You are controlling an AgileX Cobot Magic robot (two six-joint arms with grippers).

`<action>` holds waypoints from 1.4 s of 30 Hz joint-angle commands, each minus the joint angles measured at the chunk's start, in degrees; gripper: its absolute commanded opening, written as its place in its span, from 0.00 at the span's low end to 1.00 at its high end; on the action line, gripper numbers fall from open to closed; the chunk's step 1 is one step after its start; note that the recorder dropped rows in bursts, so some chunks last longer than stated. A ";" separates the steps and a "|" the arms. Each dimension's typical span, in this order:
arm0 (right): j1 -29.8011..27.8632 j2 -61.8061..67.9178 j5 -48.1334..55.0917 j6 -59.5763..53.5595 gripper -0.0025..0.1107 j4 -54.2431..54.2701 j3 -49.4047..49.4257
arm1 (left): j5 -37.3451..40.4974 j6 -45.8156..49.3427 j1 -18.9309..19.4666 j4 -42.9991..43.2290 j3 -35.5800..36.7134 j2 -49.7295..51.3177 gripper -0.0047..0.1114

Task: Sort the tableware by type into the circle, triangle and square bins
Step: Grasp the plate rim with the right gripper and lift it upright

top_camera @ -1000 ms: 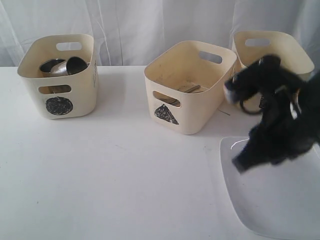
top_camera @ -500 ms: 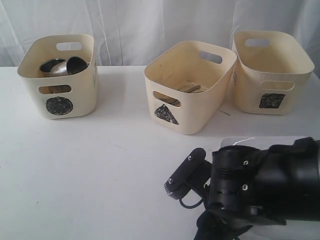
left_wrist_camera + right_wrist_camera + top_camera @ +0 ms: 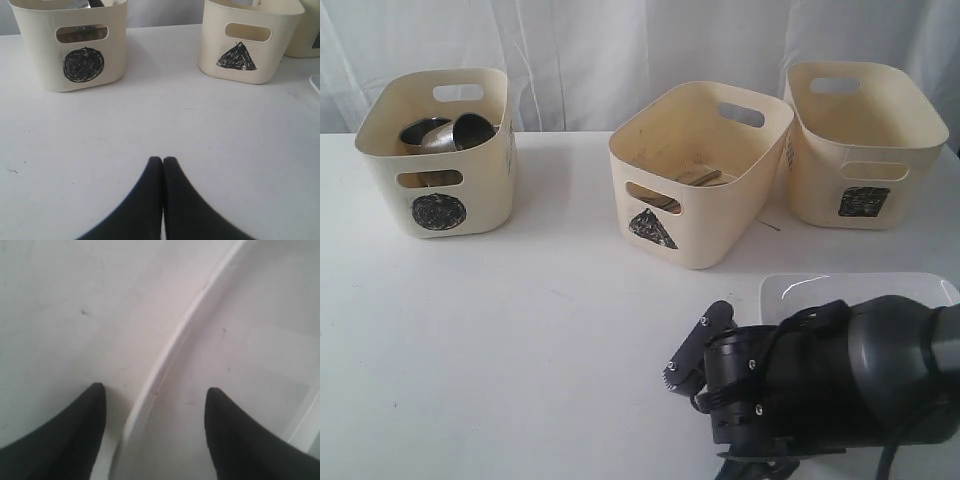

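- Exterior view, here we go: three cream bins stand in a row along the far side of the white table (image 3: 520, 340), in front of a white curtain (image 3: 620, 50).
- The circle bin (image 3: 438, 150) is on the left, with the steel mugs (image 3: 448, 132) lying tipped inside it.
- The triangle bin (image 3: 700, 170) sits in the middle, turned at an angle. There are slim utensils (image 3: 703, 177) on its floor, too small to tell apart.
- The square bin (image 3: 860, 145) stands on the right, just beside the triangle bin. Its inside looks empty from here.
- Down at the near right, the white square plate (image 3: 850, 288) lies flat on the table. The bulky black right arm (image 3: 840, 385) hangs low over it and covers most of it.
- Over to the left wrist view: the left gripper (image 3: 163, 165) has both fingers pressed together with nothing between them, hovering over bare table.
- Ahead of it stand the circle bin (image 3: 70, 47) and the triangle bin (image 3: 247, 42), well apart. The square bin (image 3: 306, 37) and a sliver of the plate (image 3: 316, 82) show at the frame edge.
- Right wrist view now: the right gripper (image 3: 156, 389) is spread wide and straddles the plate's rim.
- One of its fingers (image 3: 80, 430) sits on the table (image 3: 75, 300) side, and the other is over the plate (image 3: 245, 355).
- Whether either tip touches the surface, I can't tell.
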 commanded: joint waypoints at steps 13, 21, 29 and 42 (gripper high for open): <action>0.16 5.82 -3.05 11.93 0.31 -0.10 1.56 | 0.16 -0.14 0.02 -0.07 0.41 -0.24 0.04; 0.39 2.24 -2.99 12.20 0.02 0.29 1.82 | 0.16 -0.14 0.02 -0.07 0.41 -0.24 0.04; 1.27 -10.57 0.66 9.15 0.02 0.18 1.82 | 0.16 -0.14 0.02 -0.07 0.41 -0.24 0.04; 5.99 -28.90 15.16 5.31 0.02 -0.05 1.82 | 0.16 -0.14 0.02 -0.07 0.41 -0.24 0.04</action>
